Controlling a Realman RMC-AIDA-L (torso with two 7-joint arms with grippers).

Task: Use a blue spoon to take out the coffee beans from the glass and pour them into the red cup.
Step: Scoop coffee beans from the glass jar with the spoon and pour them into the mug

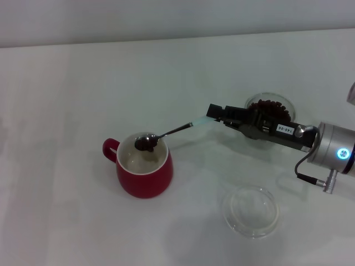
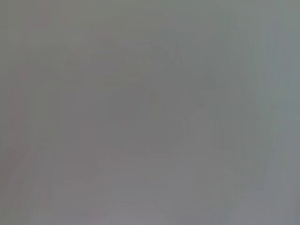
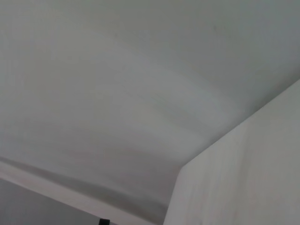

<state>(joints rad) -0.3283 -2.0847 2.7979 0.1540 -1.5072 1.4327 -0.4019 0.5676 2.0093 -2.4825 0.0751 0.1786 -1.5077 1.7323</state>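
The spoon [image 1: 166,134] has its bowl over the rim of the red cup [image 1: 144,166], carrying a few coffee beans [image 1: 145,144] not yet tipped; the cup's white inside looks nearly empty, so by my judgement the transfer is early. To the right of the cup and farther back, the glass [image 1: 270,108] still holds many beans, partly hidden by the right gripper [image 1: 213,115], which is clamped on the spoon's pale handle. A small white label on that arm is unreadable; a clear dish [image 1: 250,210] lies right of the cup, nearer the robot, and the left gripper is out of view.

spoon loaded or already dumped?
Loaded: dark coffee beans sit in the blue spoon bowl, held by the right gripper over the red cup.
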